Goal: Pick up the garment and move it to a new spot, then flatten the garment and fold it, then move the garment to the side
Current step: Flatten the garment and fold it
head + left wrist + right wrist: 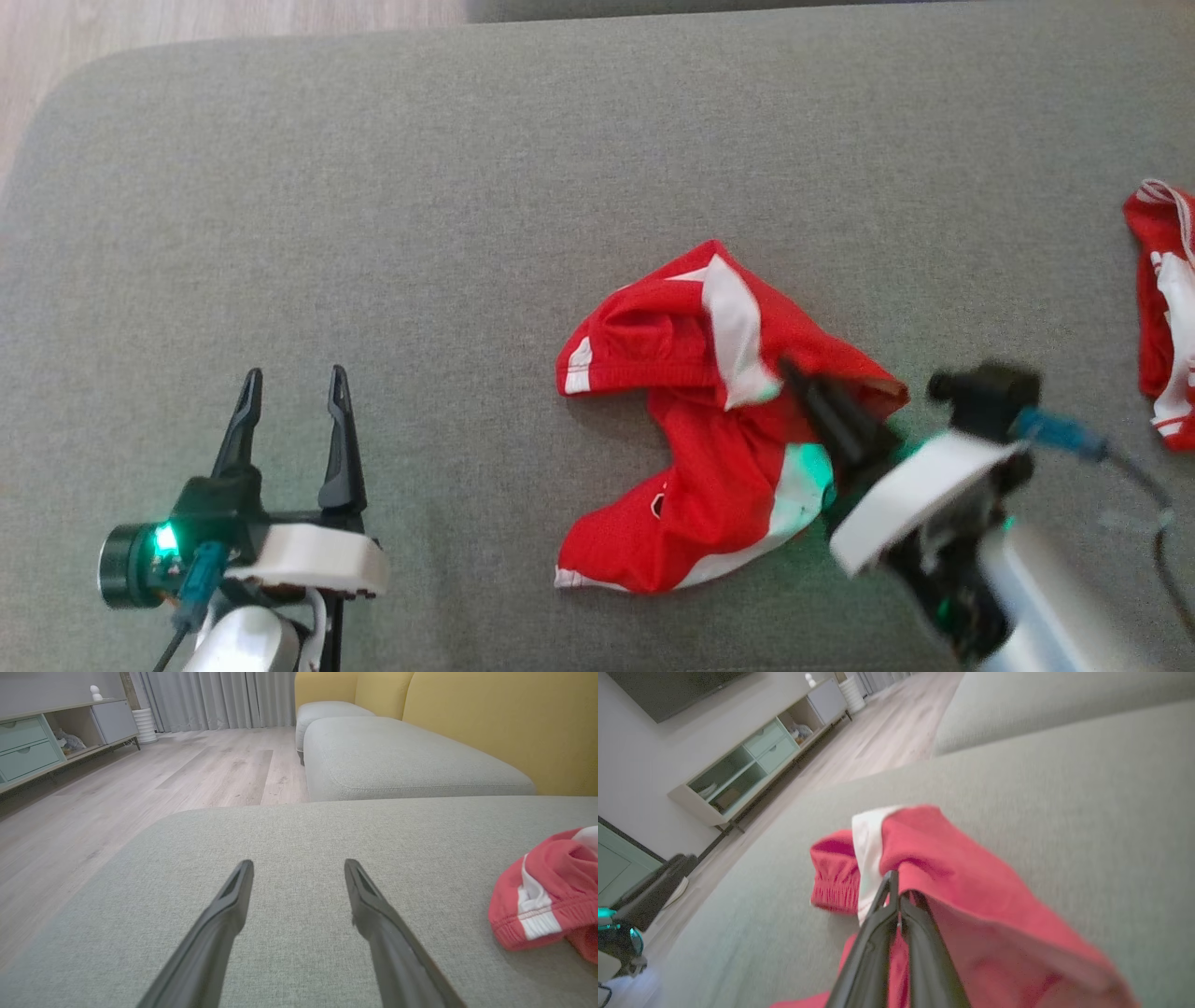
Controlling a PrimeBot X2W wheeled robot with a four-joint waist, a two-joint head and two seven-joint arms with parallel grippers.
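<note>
red garment [695, 485] crumpled, pinched between right fingers [826, 411]

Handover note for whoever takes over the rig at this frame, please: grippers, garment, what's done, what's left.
Left gripper: open, empty, over bare grey cushion.
Right gripper: shut on a fold of the red-and-white garment, at the heap's right side.
Garment: crumpled, mid-cushion. A second red garment lies at the far right edge.
Done: grasp only.
Left: lift and move to a new spot, flatten, fold, set aside.
</note>
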